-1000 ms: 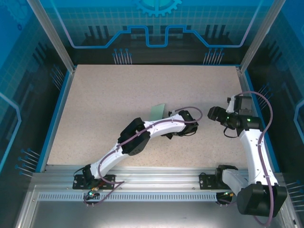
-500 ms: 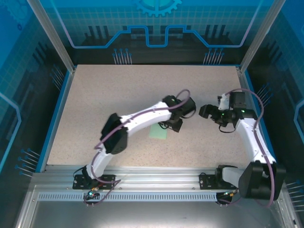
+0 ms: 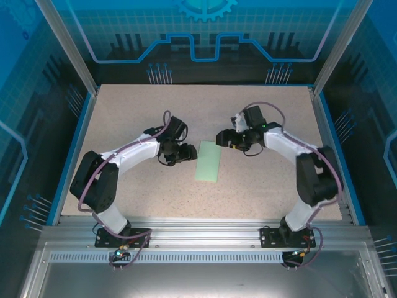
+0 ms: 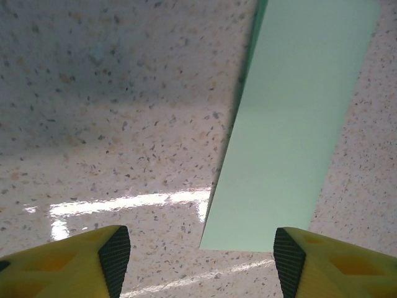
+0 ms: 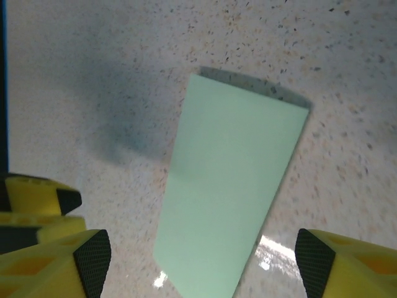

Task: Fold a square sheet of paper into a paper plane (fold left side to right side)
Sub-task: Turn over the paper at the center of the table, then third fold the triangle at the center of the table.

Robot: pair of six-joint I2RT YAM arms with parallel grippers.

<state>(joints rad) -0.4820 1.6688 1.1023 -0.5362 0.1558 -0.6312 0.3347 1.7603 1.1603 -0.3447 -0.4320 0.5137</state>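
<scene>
**Arms, pose**
- Left arm (image 3: 124, 158): bolted at the near edge, elbow thrown out to the left, forearm angled up and to the right across the table (image 3: 136, 112), wrist turned down toward the centre.
- Right arm (image 3: 285, 143): bolted at the near edge, elbow out to the right, forearm angled up and to the left, wrist turned down toward the centre, roughly mirroring the other.
- Left gripper (image 3: 185, 153): low over the table, just beside the left long edge of the paper, jaws spread wide, nothing between them. In the left wrist view, left gripper (image 4: 201, 261) with the near short end of the paper just ahead of the gap, closer to the right-hand finger.
- Right gripper (image 3: 222, 138): low over the table, near the far right corner of the paper, jaws spread wide, nothing clamped. In the right wrist view, right gripper (image 5: 203, 257) with the near end of the paper running down between the fingers (image 5: 49, 264); contact impossible to tell.

**Task item, location**
- Square sheet of paper (image 3: 208, 161): pale mint green, folded to a narrow rectangle, flat on the table at the centre, between the two grippers, long axis running near to far with a slight tilt.

**Count**
- Arms: two.
- Grippers: two, both wide apart.
- Yellow fingers with black pads: two per gripper.
- Sheets of paper: one.
- Tables: one, speckled beige.
</scene>
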